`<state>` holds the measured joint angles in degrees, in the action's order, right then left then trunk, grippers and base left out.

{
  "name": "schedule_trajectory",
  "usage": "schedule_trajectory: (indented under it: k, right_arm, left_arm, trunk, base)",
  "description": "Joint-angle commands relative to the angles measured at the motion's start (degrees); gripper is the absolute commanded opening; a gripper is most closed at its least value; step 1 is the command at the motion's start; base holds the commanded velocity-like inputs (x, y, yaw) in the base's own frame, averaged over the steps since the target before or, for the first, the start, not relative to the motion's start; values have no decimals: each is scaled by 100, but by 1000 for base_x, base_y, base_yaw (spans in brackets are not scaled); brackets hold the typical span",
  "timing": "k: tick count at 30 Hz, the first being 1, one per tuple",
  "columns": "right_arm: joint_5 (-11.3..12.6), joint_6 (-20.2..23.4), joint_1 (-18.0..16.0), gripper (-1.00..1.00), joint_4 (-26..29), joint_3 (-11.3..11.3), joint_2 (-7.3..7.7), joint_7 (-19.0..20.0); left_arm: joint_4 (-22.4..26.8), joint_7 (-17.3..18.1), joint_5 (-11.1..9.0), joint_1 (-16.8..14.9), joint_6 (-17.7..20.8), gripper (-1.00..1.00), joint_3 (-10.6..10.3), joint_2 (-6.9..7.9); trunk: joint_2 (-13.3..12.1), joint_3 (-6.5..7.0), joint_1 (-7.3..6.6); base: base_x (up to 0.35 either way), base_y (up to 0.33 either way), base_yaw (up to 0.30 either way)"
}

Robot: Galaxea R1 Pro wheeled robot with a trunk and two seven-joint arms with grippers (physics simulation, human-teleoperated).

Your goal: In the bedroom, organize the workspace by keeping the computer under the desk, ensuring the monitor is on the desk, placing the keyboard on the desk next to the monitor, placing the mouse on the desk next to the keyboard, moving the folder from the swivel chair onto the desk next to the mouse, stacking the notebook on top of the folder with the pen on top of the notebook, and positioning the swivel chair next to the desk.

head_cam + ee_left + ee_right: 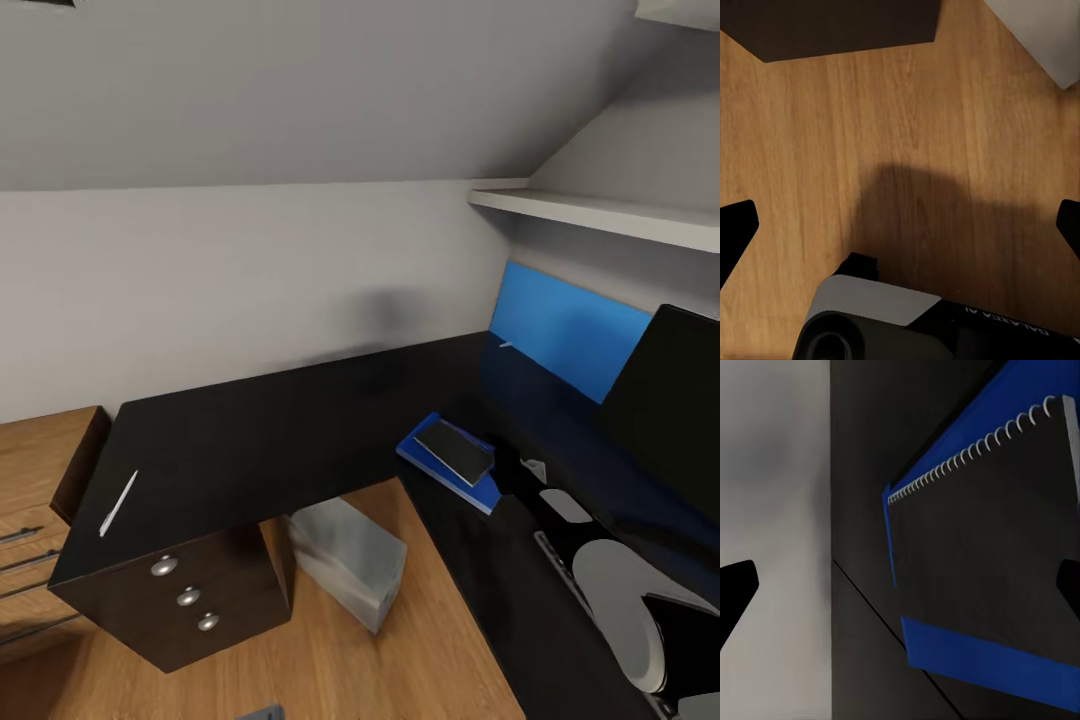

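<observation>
the black l-shaped worktop [300, 420] is filling the corner under the sloped wall, giving one long surface for the whole set. the monitor [668, 400] is standing on its right wing, so that part looks settled. the grey computer [348, 560] is sitting on the wooden floor [832, 150] tucked partly under the worktop, where the task wants it. the blue folder [448, 462] is lying flat on the worktop near the monitor, and the dark spiral notebook [455, 451] is resting askew on top of it, probably so the pen has a level base. the pen [118, 503] is lying far off at the worktop's left end, well apart from the stack, so it seems to be the piece left to move. the right end effector [900, 592] is hovering over the notebook with fingers spread and nothing between them. the left end effector [900, 225] is hanging over bare floor, likewise spread and empty.
</observation>
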<state>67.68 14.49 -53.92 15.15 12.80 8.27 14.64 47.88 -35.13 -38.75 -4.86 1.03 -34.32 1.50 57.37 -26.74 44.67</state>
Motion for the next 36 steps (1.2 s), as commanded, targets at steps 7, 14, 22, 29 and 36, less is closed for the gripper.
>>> schedule_trajectory:
  k: [7,14,22,29,36]
  right_arm:
    - [30,36,-4,100,-3,29,0,19]
    - [24,1,-4,100,1,-20,-51,-18]
    - [-220,-16,-4,100,525,-707,-396,-376]
    - [-802,-17,-4,100,745,-846,-581,-712]
    - [-1392,-20,-4,100,877,-866,-778,-830]
  left_arm:
    - [19,-50,-27,-6,3,100,-29,8]
    - [20,-55,-27,-6,2,100,-16,8]
    - [20,-56,-27,-6,2,100,-20,8]
    - [18,-56,-35,-6,9,100,-18,8]
    - [16,-56,-36,-6,7,100,-20,8]
  trunk:
    - [-36,12,-22]
    - [-317,138,-175]
    - [-637,281,-351]
    - [-918,407,-505]
    - [-1199,533,-659]
  base:
    - [-3,-4,0]
    - [0,0,0]
    - [0,0,0]
    - [0,0,0]
    - [0,0,0]
